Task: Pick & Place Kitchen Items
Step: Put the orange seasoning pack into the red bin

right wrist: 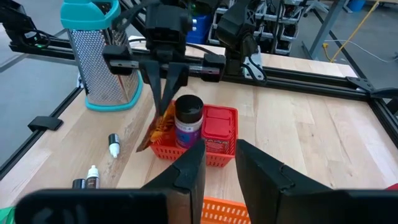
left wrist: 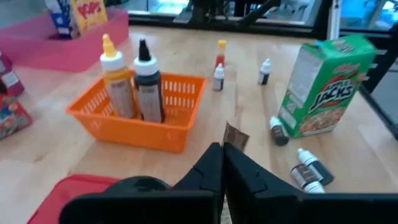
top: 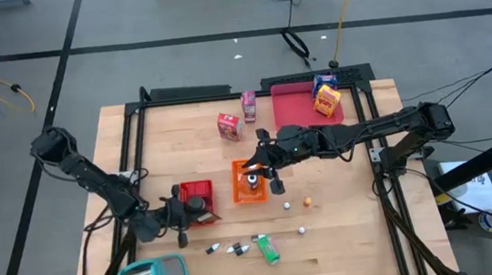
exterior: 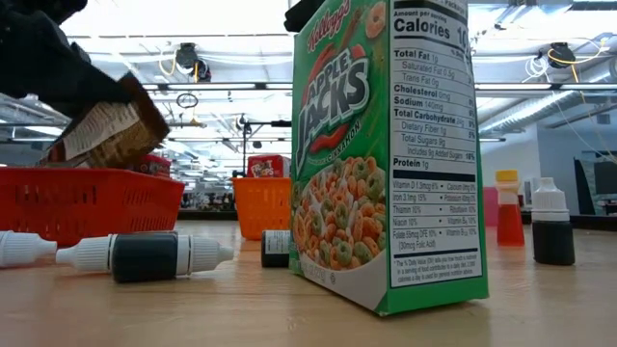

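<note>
The green Apple Jacks cereal carton [exterior: 390, 154] stands upright on the wooden desk [top: 347, 228], closest to the low camera. Beyond it, the left gripper [right wrist: 165, 93] has its jaws pinched narrow on a flat brown-and-orange foil packet [right wrist: 158, 127], which hangs long axis downward from the jaws, over the near rim of the red plastic basket [right wrist: 211, 140] holding a dark-lidded jar [right wrist: 188, 121]. My read is a release into that basket comes next. The right gripper [top: 266, 170] hovers above the orange basket [left wrist: 140, 115], jaws parted and empty.
</note>
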You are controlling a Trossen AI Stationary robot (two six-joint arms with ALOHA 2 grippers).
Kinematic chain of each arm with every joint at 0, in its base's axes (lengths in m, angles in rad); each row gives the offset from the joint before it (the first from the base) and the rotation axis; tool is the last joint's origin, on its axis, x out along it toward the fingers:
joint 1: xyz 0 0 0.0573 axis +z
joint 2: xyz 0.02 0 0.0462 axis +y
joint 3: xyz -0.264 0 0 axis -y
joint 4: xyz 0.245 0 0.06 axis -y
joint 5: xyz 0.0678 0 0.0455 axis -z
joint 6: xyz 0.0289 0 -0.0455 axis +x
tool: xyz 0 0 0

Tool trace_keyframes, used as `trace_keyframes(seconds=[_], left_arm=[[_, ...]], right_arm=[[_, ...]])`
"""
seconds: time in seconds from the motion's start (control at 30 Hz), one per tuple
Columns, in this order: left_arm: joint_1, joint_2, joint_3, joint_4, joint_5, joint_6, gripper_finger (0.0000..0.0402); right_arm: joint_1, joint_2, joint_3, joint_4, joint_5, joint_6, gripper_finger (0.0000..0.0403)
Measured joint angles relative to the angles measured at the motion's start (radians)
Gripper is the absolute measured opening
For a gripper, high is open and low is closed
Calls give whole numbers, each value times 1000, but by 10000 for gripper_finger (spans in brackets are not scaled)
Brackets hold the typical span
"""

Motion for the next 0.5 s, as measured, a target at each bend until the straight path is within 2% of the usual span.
trace_keyframes(seconds=[0.13, 0.23, 0.5], left_arm=[[-25, 0, 0, 12, -16, 0, 2], [-58, 0, 0, 11, -72, -16, 1], [-190, 0, 0, 15, -301, -13, 4]], right_arm=[[0, 0, 0, -9, 0, 0, 80], [0, 0, 0, -17, 0, 0, 80], [0, 0, 0, -37, 0, 0, 79]])
